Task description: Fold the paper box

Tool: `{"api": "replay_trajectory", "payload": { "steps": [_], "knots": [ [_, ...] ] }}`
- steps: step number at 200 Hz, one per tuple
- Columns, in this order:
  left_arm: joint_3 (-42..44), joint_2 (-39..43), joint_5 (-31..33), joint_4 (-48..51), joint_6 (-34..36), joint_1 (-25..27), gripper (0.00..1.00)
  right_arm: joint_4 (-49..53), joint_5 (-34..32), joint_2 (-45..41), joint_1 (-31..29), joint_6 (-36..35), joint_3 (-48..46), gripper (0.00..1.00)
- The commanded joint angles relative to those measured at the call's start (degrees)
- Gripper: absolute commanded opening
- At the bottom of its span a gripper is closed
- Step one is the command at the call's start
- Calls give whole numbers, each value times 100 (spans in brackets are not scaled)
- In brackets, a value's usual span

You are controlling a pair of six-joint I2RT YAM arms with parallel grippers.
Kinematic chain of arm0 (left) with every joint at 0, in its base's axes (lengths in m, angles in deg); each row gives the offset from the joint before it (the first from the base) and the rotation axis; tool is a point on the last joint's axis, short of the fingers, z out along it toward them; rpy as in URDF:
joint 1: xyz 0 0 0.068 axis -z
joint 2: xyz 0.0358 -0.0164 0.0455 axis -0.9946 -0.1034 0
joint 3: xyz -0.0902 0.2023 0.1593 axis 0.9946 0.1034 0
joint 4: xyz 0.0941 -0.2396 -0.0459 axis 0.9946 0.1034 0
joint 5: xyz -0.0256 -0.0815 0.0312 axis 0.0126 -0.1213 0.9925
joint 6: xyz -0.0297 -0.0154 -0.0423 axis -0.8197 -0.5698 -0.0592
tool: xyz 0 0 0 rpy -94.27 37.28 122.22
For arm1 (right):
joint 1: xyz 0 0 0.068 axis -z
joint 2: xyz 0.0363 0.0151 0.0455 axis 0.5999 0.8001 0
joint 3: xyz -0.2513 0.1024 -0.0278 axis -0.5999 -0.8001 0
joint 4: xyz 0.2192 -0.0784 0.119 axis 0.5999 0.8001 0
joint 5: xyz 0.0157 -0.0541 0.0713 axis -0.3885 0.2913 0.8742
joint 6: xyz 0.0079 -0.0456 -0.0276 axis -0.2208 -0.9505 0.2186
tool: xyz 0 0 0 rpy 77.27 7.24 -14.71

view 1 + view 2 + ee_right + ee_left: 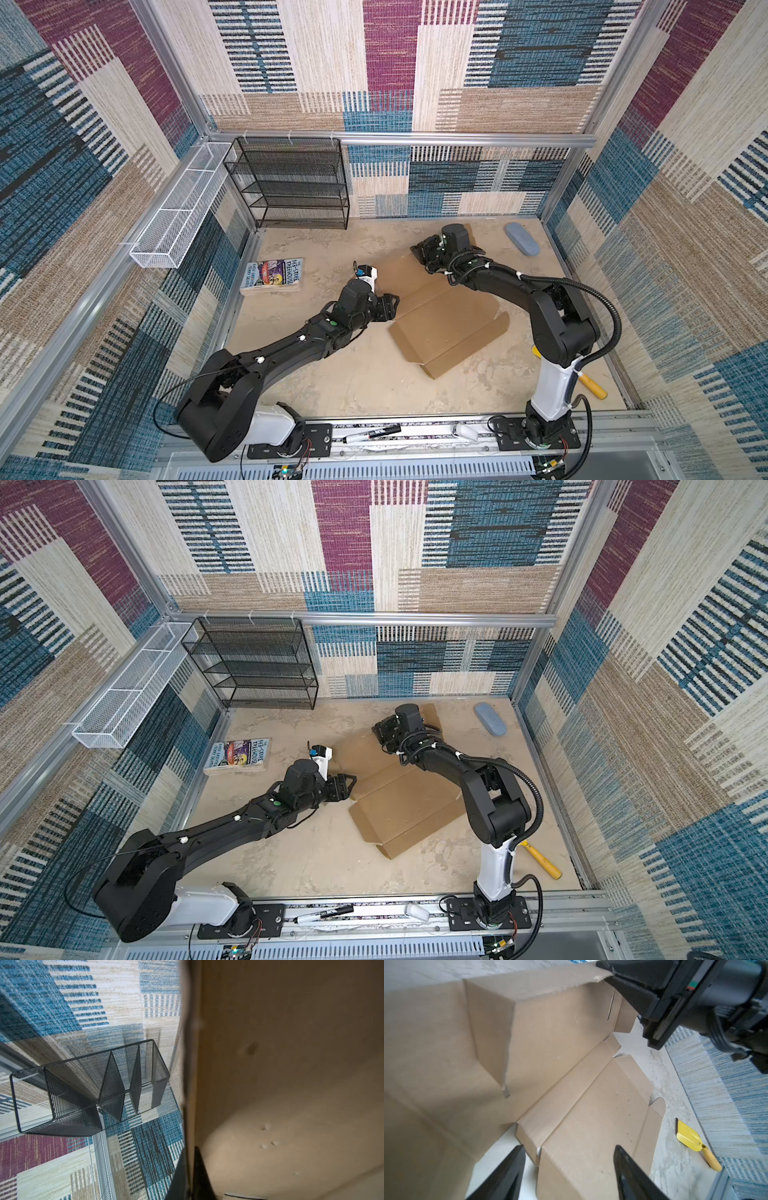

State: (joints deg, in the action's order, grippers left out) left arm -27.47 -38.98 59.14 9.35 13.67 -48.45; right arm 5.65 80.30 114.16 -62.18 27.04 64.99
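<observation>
The paper box is a brown cardboard die-cut sheet lying right of the middle, its near half flat on the table. Its far panel is lifted and bent up. My right gripper is shut on the edge of that raised panel. The cardboard sits thin between its fingers. My left gripper is open at the sheet's left edge. Its fingers have nothing between them.
A colourful book lies at the left. A small white camera mount sits on my left wrist. A black mesh rack and white mesh basket line the back left. A blue-grey case, yellow scoop and marker lie around.
</observation>
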Motion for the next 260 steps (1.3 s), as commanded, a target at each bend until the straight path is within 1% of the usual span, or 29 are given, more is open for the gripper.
{"api": "replay_trajectory", "payload": {
  "steps": [1,36,63,79,97,123,152,166,181,203,237,260],
  "knots": [
    [125,381,82,680,412,-160,70,-586,462,-49,23,-223,-103,4],
    [348,1354,222,1370,692,-420,70,-1260,886,-92,62,-291,-520,4],
    [393,2100,347,2019,828,-650,70,-1612,1168,-69,71,-352,-617,4],
    [443,2397,322,2263,867,-851,71,-1695,1287,-56,71,-458,-580,5],
    [507,2519,189,2363,878,-1119,71,-1774,1379,-40,71,-590,-548,5],
    [583,2404,19,2257,900,-1426,71,-2033,1640,65,96,-643,-530,5],
    [715,2042,13,1879,971,-1548,69,-2165,1785,137,114,-640,-544,5],
    [759,1776,17,1661,1019,-1551,67,-2227,1809,141,123,-643,-588,5],
    [756,1471,22,1427,1051,-1549,61,-2270,1827,148,132,-634,-612,5],
    [696,1084,-141,1133,1079,-1549,55,-2306,1843,143,150,-634,-657,5],
    [562,705,-471,904,1004,-1508,52,-2398,1888,142,167,-649,-697,5],
    [528,655,-435,780,946,-1258,52,-2487,1906,115,168,-665,-755,5]
  ]
}}
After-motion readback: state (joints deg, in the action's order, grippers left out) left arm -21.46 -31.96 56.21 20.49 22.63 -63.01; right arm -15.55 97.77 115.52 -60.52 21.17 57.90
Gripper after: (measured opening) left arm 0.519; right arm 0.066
